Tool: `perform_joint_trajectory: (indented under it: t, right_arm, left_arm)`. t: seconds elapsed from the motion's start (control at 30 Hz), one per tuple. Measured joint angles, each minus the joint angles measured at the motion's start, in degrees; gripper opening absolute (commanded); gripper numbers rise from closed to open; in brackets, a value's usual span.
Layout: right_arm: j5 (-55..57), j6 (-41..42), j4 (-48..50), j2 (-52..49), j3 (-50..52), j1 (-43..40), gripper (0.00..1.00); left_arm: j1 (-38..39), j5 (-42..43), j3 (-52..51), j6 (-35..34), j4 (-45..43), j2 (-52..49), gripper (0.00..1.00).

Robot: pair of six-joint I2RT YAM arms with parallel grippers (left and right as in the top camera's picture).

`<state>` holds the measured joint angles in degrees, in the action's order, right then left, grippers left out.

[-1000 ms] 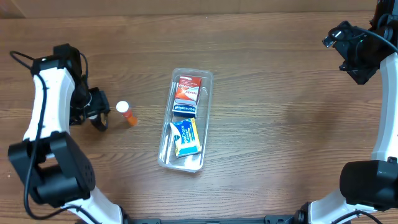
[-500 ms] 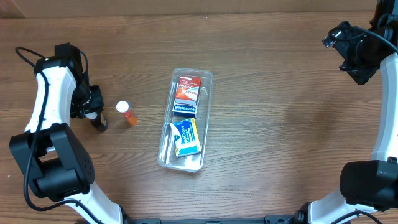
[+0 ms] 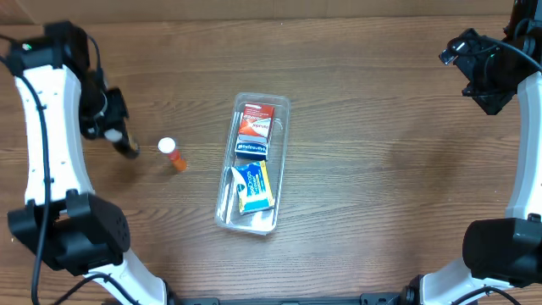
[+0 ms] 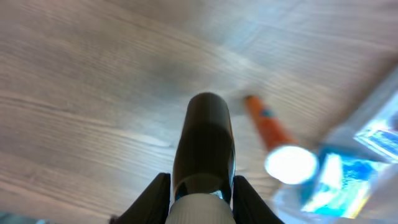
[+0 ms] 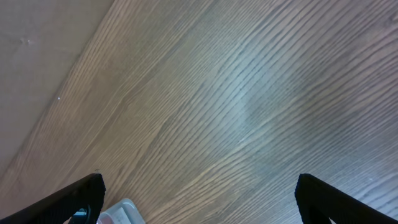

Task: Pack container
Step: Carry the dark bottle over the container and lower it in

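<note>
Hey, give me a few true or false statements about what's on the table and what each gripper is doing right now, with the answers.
1. A red and white box lies in the container. True.
2. The orange bottle is inside the container. False: it lies on the table, between the left gripper and the container.
3. The left gripper holds a dark cylinder. True.
4. The right gripper is shut on a box. False: it is open and empty, over bare wood.
</note>
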<state>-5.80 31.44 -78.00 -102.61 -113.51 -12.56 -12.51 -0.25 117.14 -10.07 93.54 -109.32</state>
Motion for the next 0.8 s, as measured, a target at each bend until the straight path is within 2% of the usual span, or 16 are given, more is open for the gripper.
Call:
perform_joint_trajectory:
  t: [0.13, 0.27, 0.37, 0.47, 0.63, 0.8]
  right_arm:
    - [0.0, 0.0, 0.0, 0.0, 0.0, 0.0, 1.00]
    - [0.0, 0.0, 0.0, 0.0, 0.0, 0.0, 1.00]
    - [0.0, 0.0, 0.0, 0.0, 0.0, 0.0, 1.00]
    - [0.0, 0.0, 0.0, 0.0, 0.0, 0.0, 1.00]
    - [0.0, 0.0, 0.0, 0.0, 0.0, 0.0, 1.00]
    - [0.0, 0.0, 0.0, 0.0, 0.0, 0.0, 1.00]
  left_arm:
    - [6.4, 2.2, 8.3, -5.0, 0.9, 5.8, 0.20]
    - [21.6, 0.8, 9.7, -9.8, -0.9, 11.6, 0.18]
    - [31.3, -2.2, 6.3, -12.3, -6.6, 10.9, 0.22]
    - [38.9, -4.0, -2.7, -12.2, -16.3, 9.3, 0.21]
    - [44.8, -4.7, -14.0, -10.3, -25.5, 5.2, 0.22]
    - [45.5, -4.7, -17.0, -11.8, -28.0, 2.6, 0.23]
